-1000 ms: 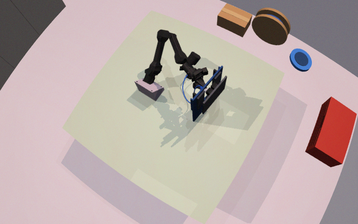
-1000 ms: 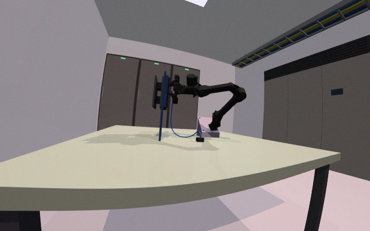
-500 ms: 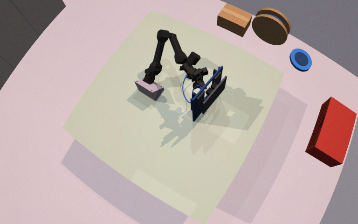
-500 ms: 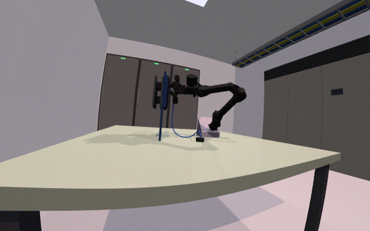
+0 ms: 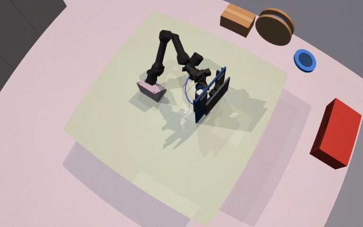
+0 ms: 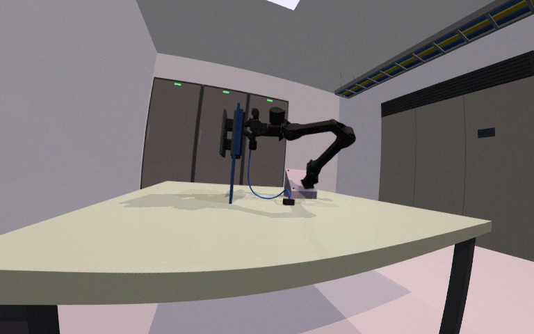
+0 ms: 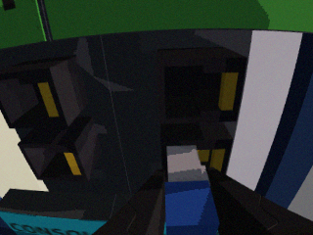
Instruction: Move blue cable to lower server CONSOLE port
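"State of the end effector (image 5: 208, 91) (image 6: 245, 131) (image 7: 190, 178)?"

"Clenched on the blue plug (image 7: 188, 203), one finger each side."

"Plug location?"

"At a port (image 7: 196, 134) in the dark panel (image 7: 127, 113); full seating cannot be determined."

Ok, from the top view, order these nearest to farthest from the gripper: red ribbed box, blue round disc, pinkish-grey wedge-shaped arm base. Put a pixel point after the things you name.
1. Pinkish-grey wedge-shaped arm base (image 5: 159, 94) (image 6: 311, 194), left of the gripper (image 5: 208, 89) (image 7: 191, 178).
2. Blue round disc (image 5: 297, 63), upper right.
3. Red ribbed box (image 5: 341, 132), far right.
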Available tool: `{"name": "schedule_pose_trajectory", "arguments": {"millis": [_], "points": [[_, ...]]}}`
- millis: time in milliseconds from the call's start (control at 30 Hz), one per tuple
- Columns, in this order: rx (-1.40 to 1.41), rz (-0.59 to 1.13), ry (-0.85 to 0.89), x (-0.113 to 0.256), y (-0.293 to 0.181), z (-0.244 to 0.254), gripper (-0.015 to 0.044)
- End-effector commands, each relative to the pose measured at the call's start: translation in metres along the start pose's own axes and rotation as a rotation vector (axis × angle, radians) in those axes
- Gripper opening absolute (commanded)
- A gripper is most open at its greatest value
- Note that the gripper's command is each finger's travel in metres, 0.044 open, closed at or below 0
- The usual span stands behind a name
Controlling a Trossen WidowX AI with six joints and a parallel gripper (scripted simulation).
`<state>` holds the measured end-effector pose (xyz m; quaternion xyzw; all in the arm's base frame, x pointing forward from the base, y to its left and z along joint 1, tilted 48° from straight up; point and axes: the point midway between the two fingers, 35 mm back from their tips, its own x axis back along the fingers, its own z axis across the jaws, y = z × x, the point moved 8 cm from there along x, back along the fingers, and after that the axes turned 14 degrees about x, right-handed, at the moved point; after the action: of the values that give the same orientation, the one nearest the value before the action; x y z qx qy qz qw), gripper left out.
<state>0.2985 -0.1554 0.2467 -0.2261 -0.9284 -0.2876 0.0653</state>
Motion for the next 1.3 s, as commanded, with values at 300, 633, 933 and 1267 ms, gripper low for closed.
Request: {"name": "schedule_pose_trajectory", "arguments": {"millis": [300, 633, 933, 1267], "points": [[-0.006, 0.006, -0.001, 0.001, 0.001, 0.0, 0.0], [-0.006, 0.006, -0.001, 0.006, -0.002, 0.001, 0.0], [-0.006, 0.006, -0.001, 0.01, -0.003, 0.001, 0.0], [-0.006, 0.006, 0.0, 0.014, -0.004, 0.002, 0.0]]}}
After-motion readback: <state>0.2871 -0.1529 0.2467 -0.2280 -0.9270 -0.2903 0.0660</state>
